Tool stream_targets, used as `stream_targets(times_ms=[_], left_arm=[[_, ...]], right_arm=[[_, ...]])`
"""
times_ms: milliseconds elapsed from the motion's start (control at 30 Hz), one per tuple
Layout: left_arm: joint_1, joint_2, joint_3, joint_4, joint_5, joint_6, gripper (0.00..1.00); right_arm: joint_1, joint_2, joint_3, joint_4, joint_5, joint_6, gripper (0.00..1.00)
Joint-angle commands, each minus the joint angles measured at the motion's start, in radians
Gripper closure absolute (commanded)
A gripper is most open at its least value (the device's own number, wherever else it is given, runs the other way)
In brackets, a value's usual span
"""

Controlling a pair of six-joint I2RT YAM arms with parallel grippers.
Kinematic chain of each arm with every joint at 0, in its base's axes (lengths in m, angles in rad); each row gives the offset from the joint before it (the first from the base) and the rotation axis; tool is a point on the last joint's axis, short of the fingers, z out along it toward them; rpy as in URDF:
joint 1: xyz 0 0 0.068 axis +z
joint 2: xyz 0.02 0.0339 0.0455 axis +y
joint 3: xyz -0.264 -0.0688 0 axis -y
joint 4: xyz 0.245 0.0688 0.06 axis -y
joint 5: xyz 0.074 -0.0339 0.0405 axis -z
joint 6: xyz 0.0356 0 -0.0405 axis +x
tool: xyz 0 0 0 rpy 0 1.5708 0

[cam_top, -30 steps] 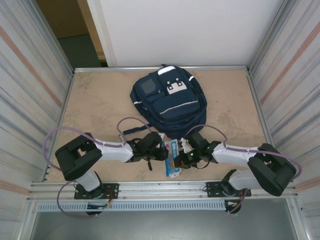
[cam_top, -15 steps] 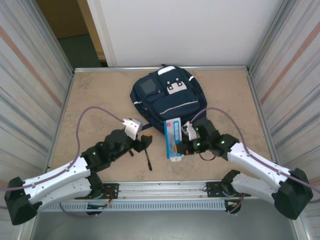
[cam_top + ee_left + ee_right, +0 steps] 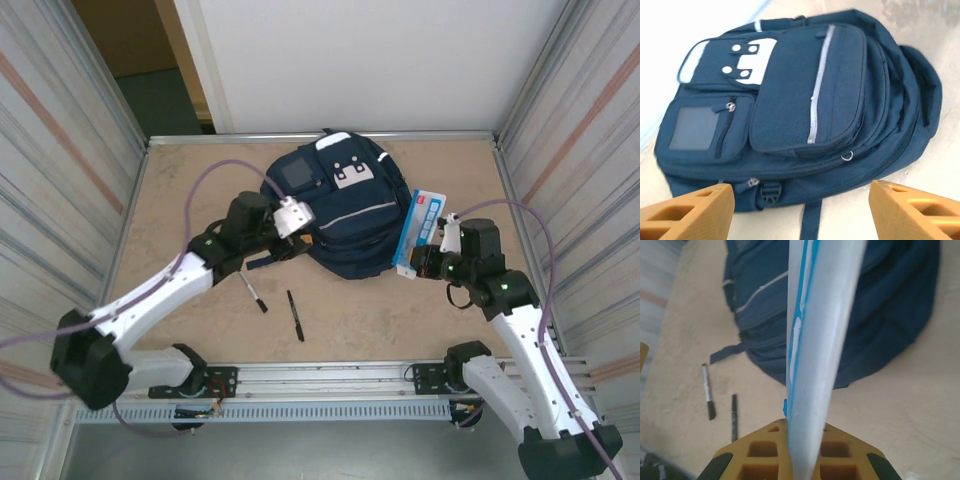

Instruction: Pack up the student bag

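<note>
The student bag (image 3: 340, 205), a navy backpack with white patches and thin stripes, lies flat at the back middle of the table. My left gripper (image 3: 300, 222) hovers at its lower left edge. In the left wrist view this gripper (image 3: 800, 212) is open, its orange fingers (image 3: 687, 210) wide apart above the bag (image 3: 805, 100) and a strap, with nothing between them. My right gripper (image 3: 425, 262) is shut on a flat blue-and-white packet (image 3: 420, 228), held on edge beside the bag's right side. In the right wrist view the packet (image 3: 820, 340) rises from this gripper (image 3: 802, 440) in front of the bag (image 3: 890, 300).
A dark pen and a silver one with a black end lie on the tan table in front of the bag; the right wrist view shows these pens (image 3: 707, 397) (image 3: 733, 417) too. Metal walls (image 3: 60, 200) close in both sides, and a rail (image 3: 320, 378) runs along the near edge.
My left gripper opened and swung back to the bag's left edge. My right arm carried the packet from the front of the bag to its right side.
</note>
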Motion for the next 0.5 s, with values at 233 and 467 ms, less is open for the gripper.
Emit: stream_targets(times_ms=[233, 467], left_arm=[[-0.051, 0.412, 0.282, -0.023, -0.026, 0.245, 0.30], [-0.054, 0.577, 0.426, -0.084, 0.019, 0.256, 0.27]], right_arm=[[-0.047, -0.053, 0.019, -0.050, 0.039, 0.018, 1.00], [-0.064, -0.081, 0.091, -0.107, 0.140, -0.057, 1.00]])
